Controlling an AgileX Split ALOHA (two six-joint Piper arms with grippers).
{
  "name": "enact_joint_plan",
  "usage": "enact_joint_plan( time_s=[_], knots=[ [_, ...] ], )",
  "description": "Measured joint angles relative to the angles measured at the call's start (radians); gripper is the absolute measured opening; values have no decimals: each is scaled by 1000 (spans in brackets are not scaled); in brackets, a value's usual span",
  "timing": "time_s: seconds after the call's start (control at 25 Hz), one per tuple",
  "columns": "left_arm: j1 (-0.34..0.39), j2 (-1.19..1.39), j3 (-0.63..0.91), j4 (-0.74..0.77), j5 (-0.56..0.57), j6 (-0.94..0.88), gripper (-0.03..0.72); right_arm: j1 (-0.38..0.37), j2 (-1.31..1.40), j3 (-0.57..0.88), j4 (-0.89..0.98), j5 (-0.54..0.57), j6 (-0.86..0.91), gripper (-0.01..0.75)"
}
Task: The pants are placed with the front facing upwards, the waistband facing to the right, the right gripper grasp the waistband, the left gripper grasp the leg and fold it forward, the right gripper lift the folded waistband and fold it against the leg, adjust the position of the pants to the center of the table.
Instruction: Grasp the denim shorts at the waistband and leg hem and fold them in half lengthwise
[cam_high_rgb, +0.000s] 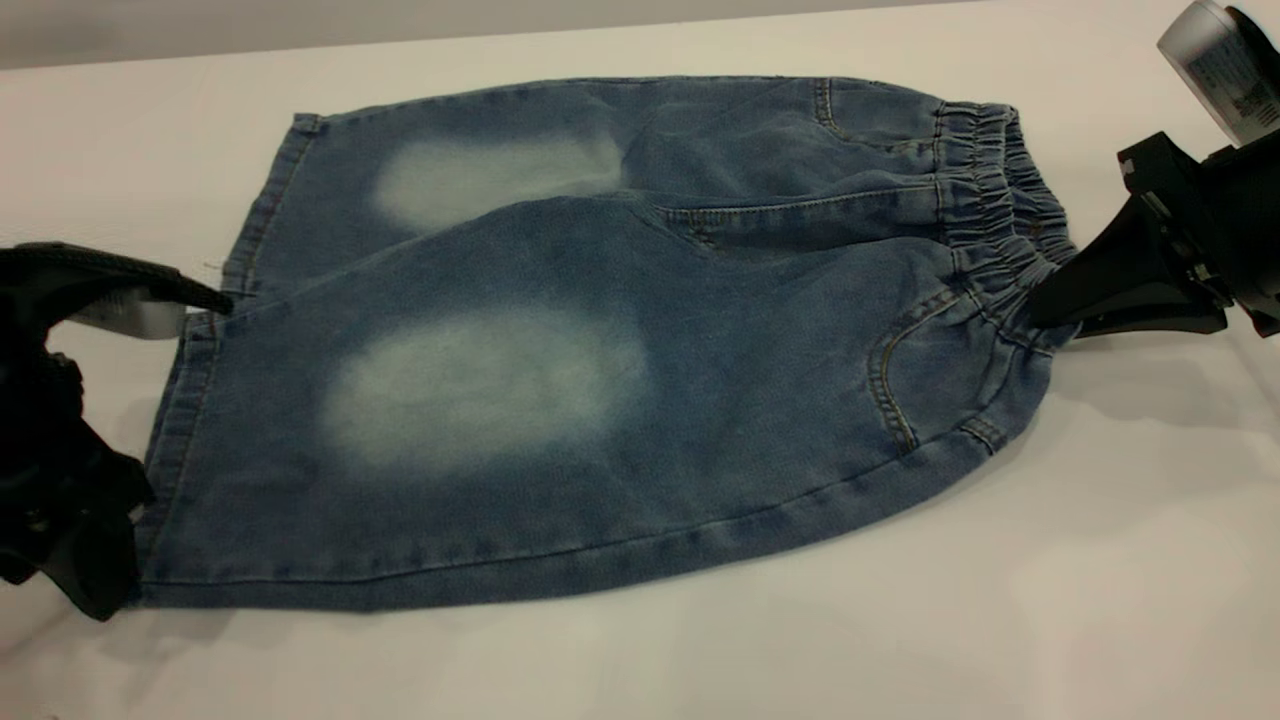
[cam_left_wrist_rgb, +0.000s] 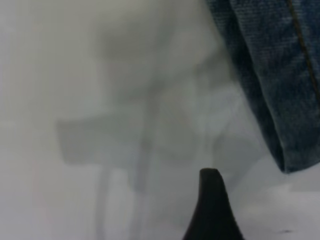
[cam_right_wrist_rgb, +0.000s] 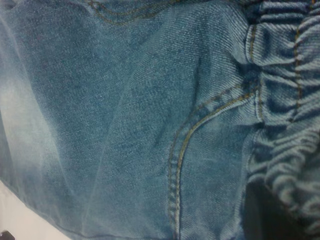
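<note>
The blue denim pants (cam_high_rgb: 560, 340) lie flat on the white table (cam_high_rgb: 1000, 600), front up, legs to the left. The gathered waistband (cam_high_rgb: 990, 190) is at the right. My right gripper (cam_high_rgb: 1045, 305) is shut on the waistband's near end, and the fabric puckers toward its black tips. In the right wrist view the waistband (cam_right_wrist_rgb: 290, 100) bunches over a dark finger (cam_right_wrist_rgb: 265, 215). My left gripper (cam_high_rgb: 160, 455) stands open at the near leg's hem (cam_high_rgb: 190, 400), both fingers by its near corner. In the left wrist view, one black fingertip (cam_left_wrist_rgb: 211, 200) rests beside the hem (cam_left_wrist_rgb: 280, 100).
Bare white table surrounds the pants, with wide room in front (cam_high_rgb: 700, 660) and a strip behind (cam_high_rgb: 150, 120). The right arm's silver cylinder (cam_high_rgb: 1215, 65) hangs at the upper right corner.
</note>
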Motion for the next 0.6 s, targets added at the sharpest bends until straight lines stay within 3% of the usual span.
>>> enact_joint_plan(
  time_s=[0.6],
  knots=[
    [-20, 9, -41, -31, -6, 3, 451, 0, 0, 0, -2, 0, 0, 36]
  ],
)
